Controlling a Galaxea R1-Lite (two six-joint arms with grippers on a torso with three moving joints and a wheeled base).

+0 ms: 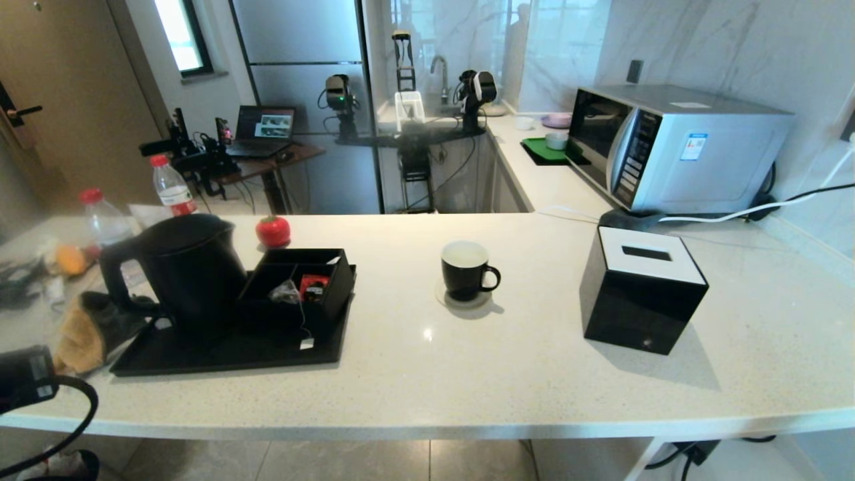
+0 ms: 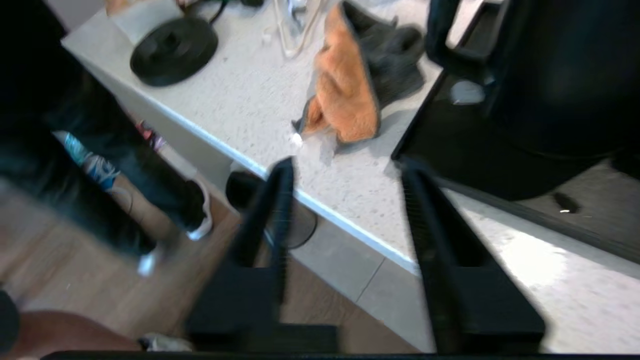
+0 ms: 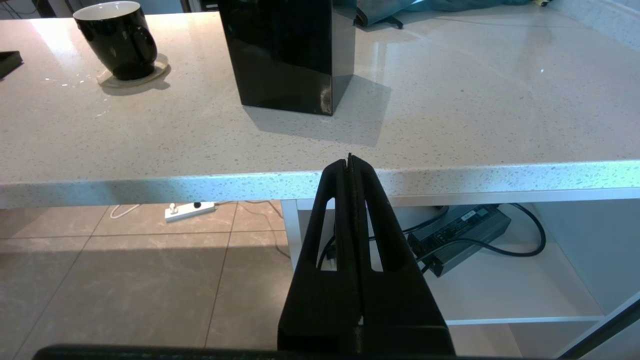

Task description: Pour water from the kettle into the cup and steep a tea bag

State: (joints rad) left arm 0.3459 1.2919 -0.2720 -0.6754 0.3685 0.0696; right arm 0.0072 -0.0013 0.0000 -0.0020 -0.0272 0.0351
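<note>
The kettle (image 1: 184,267) is looking matt black plastic; the cup (image 1: 465,270) is shining glossy; the counter (image 1: 507,361) is gleaming smooth, speckled stone; the cloth (image 2: 345,95) is looking fuzzy.

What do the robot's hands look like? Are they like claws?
A bit like tongs! Each hand is matte black with two long, flat fingers that narrow toward the tips. The right gripper has triangular cut-out holes near the base of its fingers. The left gripper has ridged inner faces on its fingers. In the head view, a black block of the left arm trails a thick black cable.
</note>
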